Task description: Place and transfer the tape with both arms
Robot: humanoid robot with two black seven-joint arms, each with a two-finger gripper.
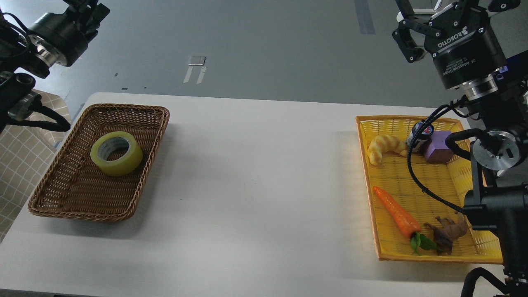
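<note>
- The left end effector point(88, 10) sits in the top-left corner of the view, dark and cut off by the upper edge; its fingers cannot be told apart, so I cannot tell whether it is spread or pressed together.
- The right end effector point(408, 20) is at the top right, also clipped by the upper edge; one linkage finger point(406, 41) shows to the left of the body marked ROBOTIQ, the other side runs out of view, so its state cannot be read either. Neither holds anything that shows.
- One tape point(116, 153): a yellow translucent roll with a pale core, lying flat inside the brown wicker basket point(49, 198), toward the basket's far half, well apart from both end effectors.
- Two baskets: the brown one near the left edge of the white tabletop point(255, 185), and a yellow basket point(412, 258) at the right edge, whose far right corner is hidden behind the right arm.
- In the yellow basket, counted: one croissant-shaped bread point(385, 148) at the far left; one purple block point(438, 149) partly covered by a black cable point(416, 181); one small dark cylindrical object point(420, 134) between them, label too small to read; one orange carrot point(397, 214) with green leaves along the near left; one brown knobbly root point(447, 233) beside the leaves, hard to identify further.
- A checkered surface point(24, 165) shows past the tabletop's left edge, only partly in view.
</note>
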